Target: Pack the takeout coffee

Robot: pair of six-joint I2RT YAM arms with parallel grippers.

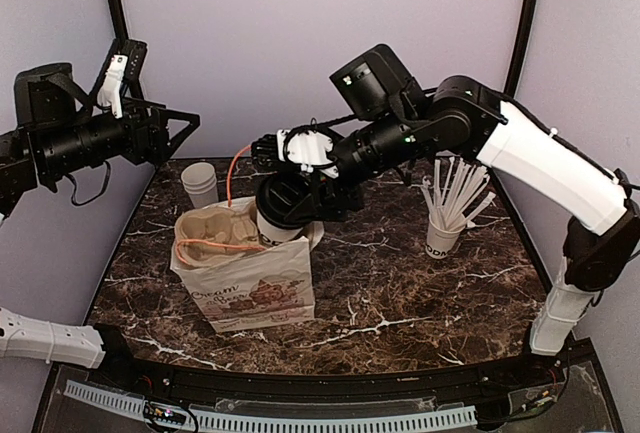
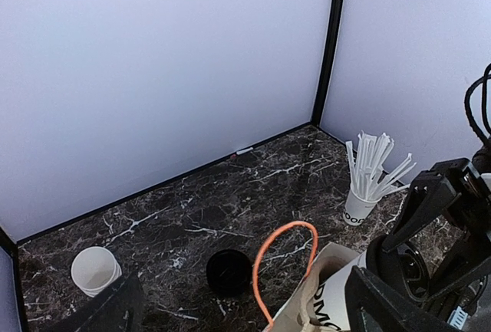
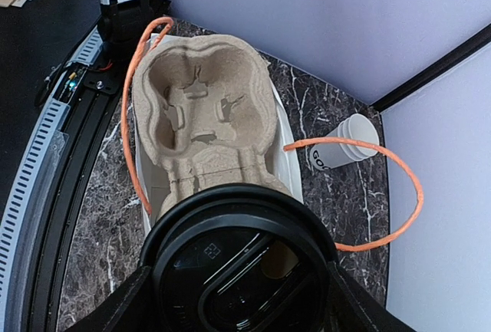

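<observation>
as i watched from above, the right gripper (image 1: 285,211) was clamped round the takeout coffee (image 1: 272,231), holding it at the open mouth of the paper bag (image 1: 250,293), beside the pulp carrier (image 1: 215,228), while the left gripper (image 1: 185,128) hung high, jaws spread wide on nothing. from the left wrist, its fingers (image 2: 107,309) stood far apart above the table (image 2: 192,217), a loose black lid (image 2: 229,272) lying near the nested cups (image 2: 95,271). from the right wrist, the coffee's dark top filled the gap between the fingers (image 3: 126,309), over the carrier's near end.
</observation>
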